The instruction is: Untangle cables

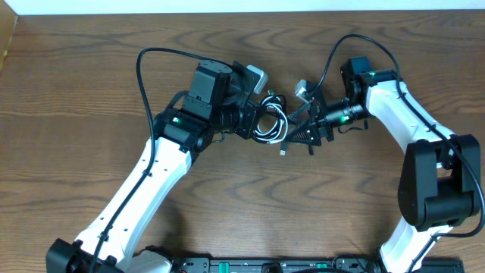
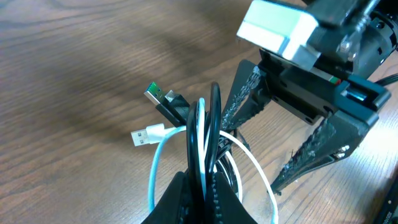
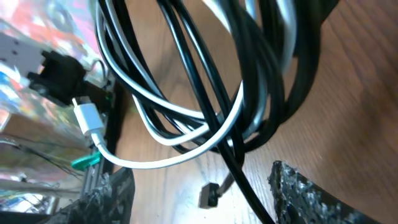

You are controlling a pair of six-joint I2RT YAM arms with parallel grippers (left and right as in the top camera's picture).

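The black cable (image 1: 270, 106) and the white cable (image 1: 264, 135) hang together as one tangled coil between my two grippers. My left gripper (image 1: 256, 120) is shut on strands of both cables (image 2: 202, 193). In the left wrist view the black cable (image 2: 214, 118) loops up, its green-tipped plug (image 2: 158, 96) and the white cable's plug (image 2: 144, 135) point left. My right gripper (image 1: 297, 130) is open, its fingers on either side of the coil's right end (image 3: 205, 199). In the right wrist view the black cable (image 3: 267, 62) and white cable (image 3: 161, 160) fill the frame, with a black plug (image 3: 211, 194) hanging between the fingers.
The wooden table (image 1: 91, 91) runs under everything. Thick black arm cables arch over each arm, left (image 1: 151, 57) and right (image 1: 333, 45). A light strip (image 1: 227, 6) borders the table's far edge. The right gripper shows in the left wrist view (image 2: 292, 124).
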